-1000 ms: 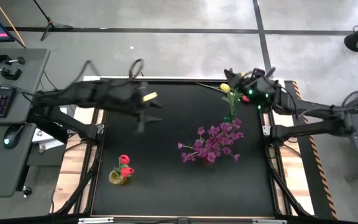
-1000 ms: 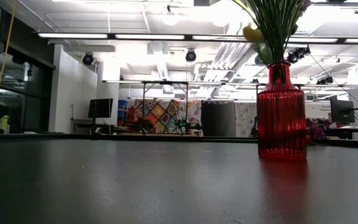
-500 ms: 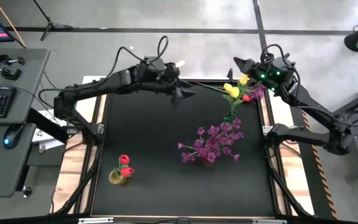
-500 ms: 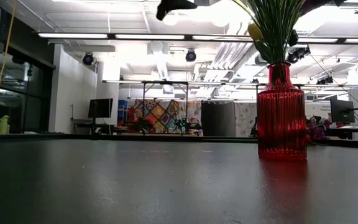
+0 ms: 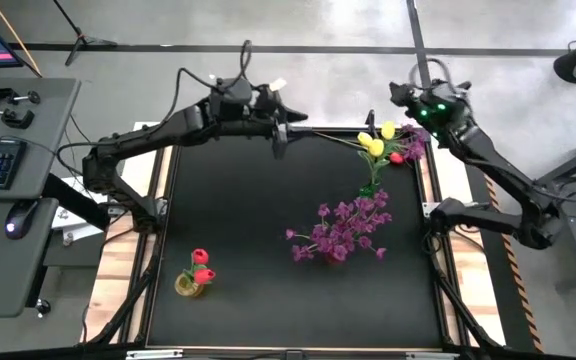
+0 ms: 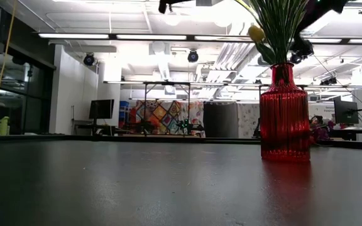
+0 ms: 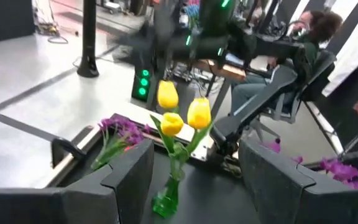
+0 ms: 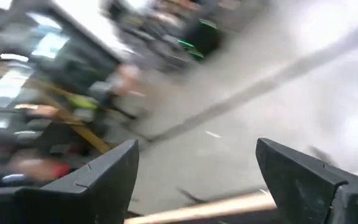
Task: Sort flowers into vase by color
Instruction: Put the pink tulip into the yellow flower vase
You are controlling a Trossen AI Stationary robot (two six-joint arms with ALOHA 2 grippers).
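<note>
Three yellow tulips [image 5: 375, 142] stand in a small green vase [image 5: 368, 187] at the table's far right; they also show in the left wrist view [image 7: 180, 115]. Purple sprays [image 5: 340, 228] fill the red vase [image 6: 285, 113]. Two red tulips [image 5: 200, 262] stand in a yellowish vase near the left near corner. Loose purple and red flowers [image 5: 405, 152] lie at the far right corner. My left gripper [image 5: 290, 135] hangs open above the table's far edge, left of the yellow tulips. My right gripper [image 5: 400, 92] is open, high beyond the far right corner.
The black table top [image 5: 238, 220] is bare between the vases. A desk with keyboard and mouse [image 5: 8, 160] stands left of the table. A seated person [image 7: 303, 56] shows in the room beyond the far right corner.
My left gripper has swung from above the table's left middle toward the far edge and to the right. My right gripper has drawn back from the yellow tulips, up and toward the far right corner, turning outward. The vases have stayed put.
</note>
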